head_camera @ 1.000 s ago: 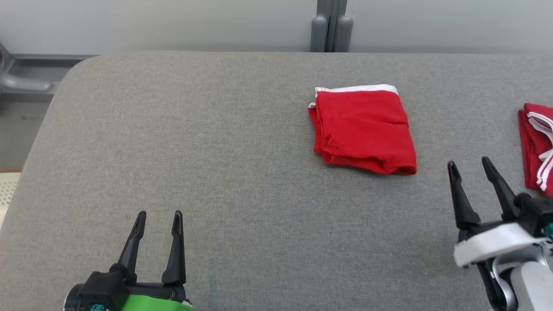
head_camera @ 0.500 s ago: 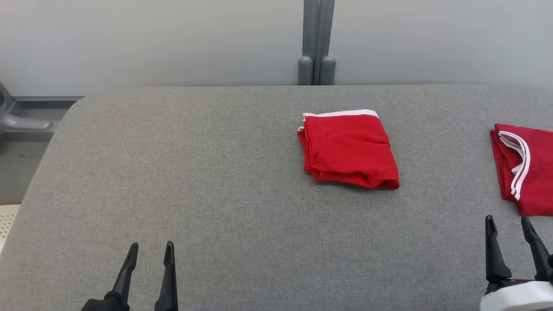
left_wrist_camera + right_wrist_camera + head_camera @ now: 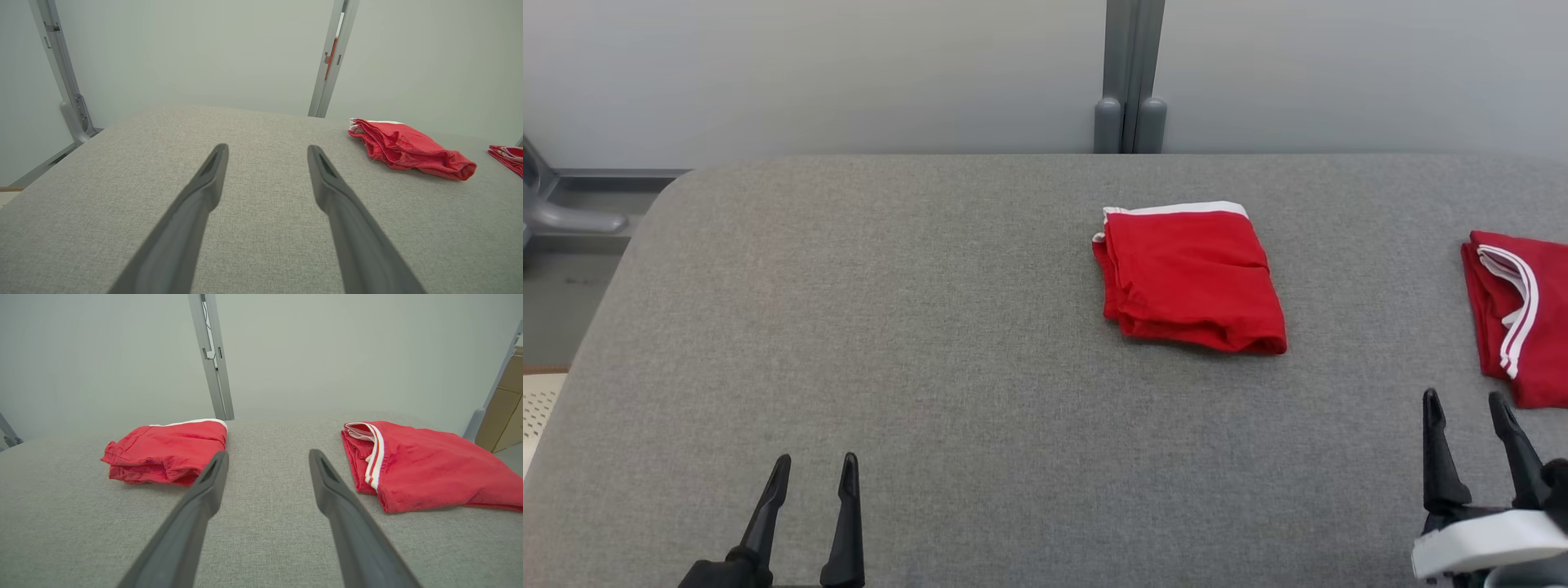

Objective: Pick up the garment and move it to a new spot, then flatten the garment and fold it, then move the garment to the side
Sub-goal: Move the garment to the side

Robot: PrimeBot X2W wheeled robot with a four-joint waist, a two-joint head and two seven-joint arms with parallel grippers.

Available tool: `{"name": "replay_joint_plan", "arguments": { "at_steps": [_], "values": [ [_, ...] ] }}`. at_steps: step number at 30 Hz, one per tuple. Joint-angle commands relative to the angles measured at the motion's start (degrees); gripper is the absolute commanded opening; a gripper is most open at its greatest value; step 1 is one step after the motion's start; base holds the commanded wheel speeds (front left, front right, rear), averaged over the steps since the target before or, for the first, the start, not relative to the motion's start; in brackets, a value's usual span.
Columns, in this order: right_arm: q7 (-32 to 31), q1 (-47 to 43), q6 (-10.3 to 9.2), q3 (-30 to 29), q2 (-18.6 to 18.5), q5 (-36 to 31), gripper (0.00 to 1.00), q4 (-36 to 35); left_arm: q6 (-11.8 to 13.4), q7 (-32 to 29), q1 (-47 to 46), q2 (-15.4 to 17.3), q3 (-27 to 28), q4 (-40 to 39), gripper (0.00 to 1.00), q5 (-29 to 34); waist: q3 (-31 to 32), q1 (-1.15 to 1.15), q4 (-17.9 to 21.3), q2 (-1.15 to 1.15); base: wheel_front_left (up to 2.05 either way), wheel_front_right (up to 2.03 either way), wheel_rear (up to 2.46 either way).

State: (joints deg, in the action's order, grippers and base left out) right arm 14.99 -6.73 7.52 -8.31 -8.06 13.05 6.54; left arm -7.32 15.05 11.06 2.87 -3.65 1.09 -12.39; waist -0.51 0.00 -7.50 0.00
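a grey fabric-covered bench [image 3: 890, 327] stretches across the head view. the folded red garment [image 3: 1191, 276] lies on it right of centre, toward the far edge. it is a rough rectangle with a white band along its far side and bunched, layered edges on its left and near sides. a second red garment [image 3: 1523, 318], folded and trimmed with two white stripes, lies at the bench's right side, cut by the picture's edge and well apart from the first.

the left gripper [image 3: 816, 460] sits at the lower left over bare bench, its two dark fingers apart with nothing between them. the right gripper [image 3: 1464, 398] sits at the lower right, fingers likewise apart and empty, its tips near the second red garment's near-left corner but not touching it. in the right wrist view the fingers point at the bare strip of bench between the two garments. in the left wrist view the folded red garment lies off to the right, well beyond the fingertips.

behind the bench a grey post [image 3: 1131, 77] stands against a pale wall [image 3: 809, 73]. a cardboard box [image 3: 504, 412] shows at the right edge of the right wrist view.
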Motion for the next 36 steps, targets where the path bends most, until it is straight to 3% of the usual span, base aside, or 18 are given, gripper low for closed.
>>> {"name": "replay_joint_plan", "arguments": {
  "at_steps": [1, 5, 10, 16, 23, 27, 29, 36],
  "values": [
    [0.23, 2.32, -0.07, 0.17, 0.04, 1.31, 1.0, 0.35, -0.23, 0.15, -1.38, 0.08, 0.0, -0.14, 1.0, 0.06, -1.45, 0.0, 0.11, 0.0, 0.0, 0.0, 0.0],
    [-3.45, 10.92, -0.08, 0.38, -0.04, 7.0, 1.0, 1.97, -0.21, 0.15, -3.18, 0.08, -1.47, -0.08, 1.0, -0.26, -5.07, 0.0, 0.2, 0.0, 0.0, 0.0, 0.0],
    [-22.92, 25.95, -0.05, -1.79, 1.52, 12.18, 1.0, 4.54, -0.22, 0.15, -7.16, 0.07, -3.87, 0.22, 1.0, -0.91, -10.62, 0.0, -1.29, 0.0, 0.0, 0.0, 0.0],
    [-39.29, 39.78, -0.05, -7.61, 3.48, 5.53, 1.0, 14.3, -0.22, 0.16, -11.75, 0.09, -8.0, 1.29, 1.0, -2.44, -15.41, 0.0, -5.35, 0.0, 0.0, 0.0, 0.0],
    [-43.17, 45.98, -0.05, -14.09, 4.46, -2.24, 1.0, 26.66, -0.23, 0.16, -13.6, 0.07, -9.79, 2.19, 1.0, -3.7, -17.06, 0.0, -9.2, 0.0, 0.0, 0.0, 0.0],
    [-43.63, 47.53, -0.05, -16.86, 4.83, -0.87, 1.0, 31.96, -0.23, 0.16, -13.51, 0.07, -9.27, 2.24, 1.0, -3.89, -17.08, 0.0, -9.6, 0.0, 0.0, 0.0, 0.0],
    [-42.71, 47.99, -0.05, -17.73, 4.98, -0.14, 0.0, 33.53, -0.23, 0.16, -13.3, 0.07, -8.97, 2.2, 1.0, -3.54, -17.03, 0.0, -9.2, 0.0, 0.0, 0.0, 0.0],
    [-39.38, 50.42, -0.05, -15.03, 4.96, 3.84, 0.0, 33.66, -0.22, 0.15, -13.31, 0.08, -7.76, 1.11, 1.0, -2.57, -17.59, 0.0, -4.07, 0.0, 0.0, 0.0, 0.0]
  ]
}}
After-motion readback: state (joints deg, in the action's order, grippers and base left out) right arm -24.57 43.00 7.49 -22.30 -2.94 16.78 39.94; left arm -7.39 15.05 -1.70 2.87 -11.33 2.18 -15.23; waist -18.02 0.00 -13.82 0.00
